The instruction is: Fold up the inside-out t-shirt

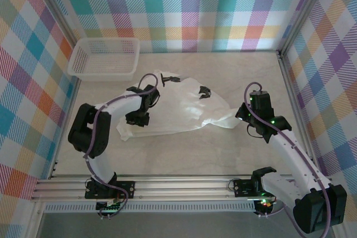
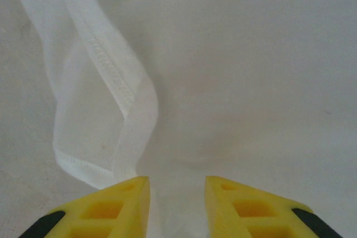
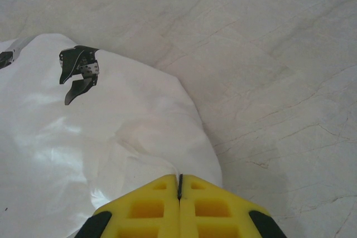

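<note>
The inside-out t-shirt (image 1: 178, 107) lies spread and rumpled across the middle of the table, white and slightly shiny. My left gripper (image 1: 138, 120) hangs over its left part. In the left wrist view the yellow fingers (image 2: 125, 204) stand apart just over the cloth (image 2: 251, 82), with a stitched hem fold (image 2: 114, 82) to their left. My right gripper (image 1: 240, 116) is at the shirt's right edge. Its yellow jaws (image 3: 179, 178) are pressed together, and a ridge of the white fabric (image 3: 111, 149) runs into their tips.
A white mesh basket (image 1: 105, 58) stands at the back left. Two black gripper pictures are printed on the shirt's far part; both show in the right wrist view, one cut off at the left edge. Bare marbled tabletop (image 3: 279, 82) lies right of the shirt. Checked walls enclose the table.
</note>
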